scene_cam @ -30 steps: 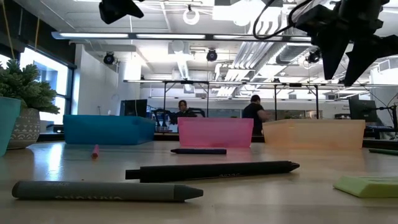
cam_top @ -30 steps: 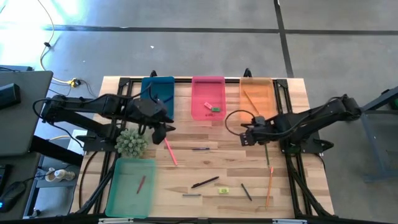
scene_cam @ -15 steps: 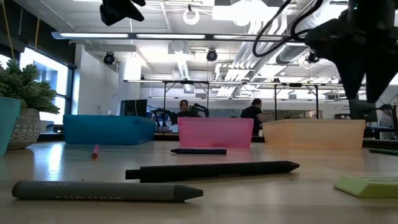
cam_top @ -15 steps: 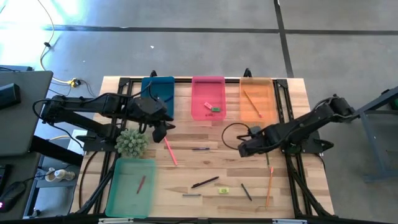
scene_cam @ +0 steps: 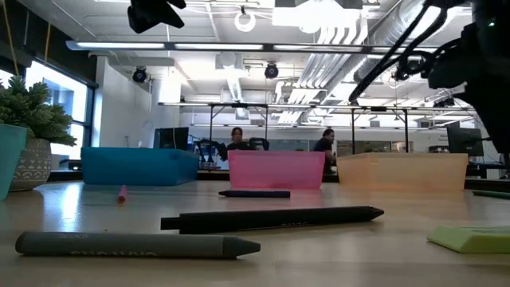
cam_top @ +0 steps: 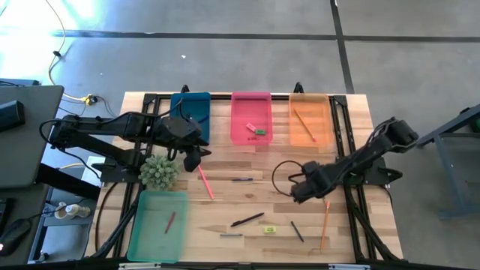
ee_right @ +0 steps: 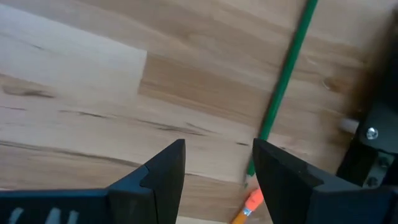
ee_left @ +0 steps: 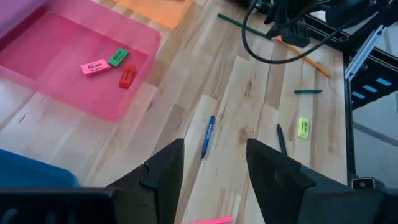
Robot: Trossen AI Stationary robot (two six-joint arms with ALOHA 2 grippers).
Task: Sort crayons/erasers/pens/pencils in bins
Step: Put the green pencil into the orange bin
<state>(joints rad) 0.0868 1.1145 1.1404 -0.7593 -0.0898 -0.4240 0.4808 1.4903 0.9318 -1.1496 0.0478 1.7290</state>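
My right gripper [cam_top: 298, 191] is open and empty over the table's right half, with the green pencil [ee_right: 283, 81] lying just beside its fingers and an orange pencil [cam_top: 325, 223] nearer the front edge. My left gripper [cam_top: 191, 160] is open and empty, in front of the blue bin [cam_top: 190, 112]. A pink pencil [cam_top: 205, 182], a blue crayon [ee_left: 208, 135], a black pen [scene_cam: 271, 218], a grey crayon [scene_cam: 135, 244] and a yellow eraser [cam_top: 270, 229] lie flat on the table. The pink bin [cam_top: 250, 118] holds three erasers [ee_left: 118, 57].
The orange bin [cam_top: 309, 118] at the back right holds an orange pencil. The light green bin [cam_top: 157, 225] at the front left holds a red crayon [cam_top: 170, 220]. A potted plant [cam_top: 158, 172] stands beside my left gripper. A short dark stick [cam_top: 297, 231] lies near the yellow eraser.
My right gripper has gone toward the table's near edge and down, from in front of the orange bin to beside the green pencil, staying open. No thing on the table has moved.
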